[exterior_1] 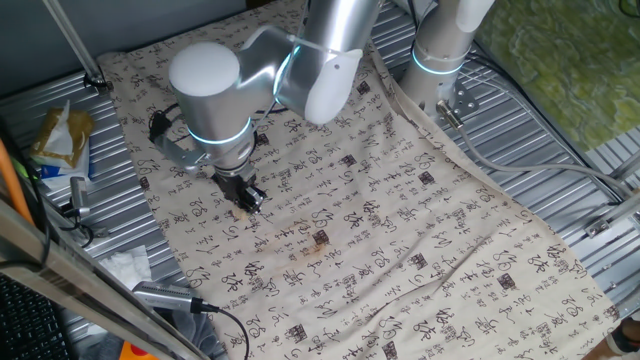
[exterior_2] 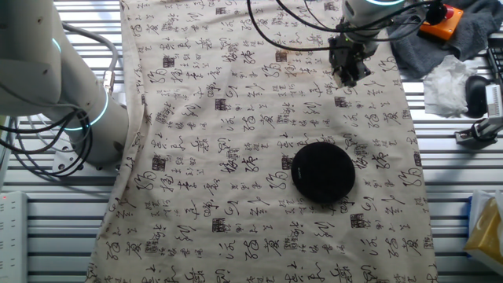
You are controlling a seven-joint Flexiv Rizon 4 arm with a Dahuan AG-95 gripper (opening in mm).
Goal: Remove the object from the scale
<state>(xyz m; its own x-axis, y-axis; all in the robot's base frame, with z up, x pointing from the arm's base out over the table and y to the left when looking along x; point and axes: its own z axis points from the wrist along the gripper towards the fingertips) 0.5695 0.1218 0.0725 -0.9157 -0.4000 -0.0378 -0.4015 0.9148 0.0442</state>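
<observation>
Near cloth's far edge in the other fixed view, gripper (exterior_2: 349, 75) hangs low over cloth (exterior_2: 236, 157), away from scale (exterior_2: 323, 172). Scale top bare. Tan cube (exterior_1: 241, 211) sits at fingertips, seemingly off scale; whether jaws pinch it, cannot tell.

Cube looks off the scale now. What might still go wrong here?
1. The cube sits right at the gripper tips. The grip is unclear, so it may drop and roll.
2. The tips are low over the wrinkled cloth and might snag it, dragging the scale.
</observation>
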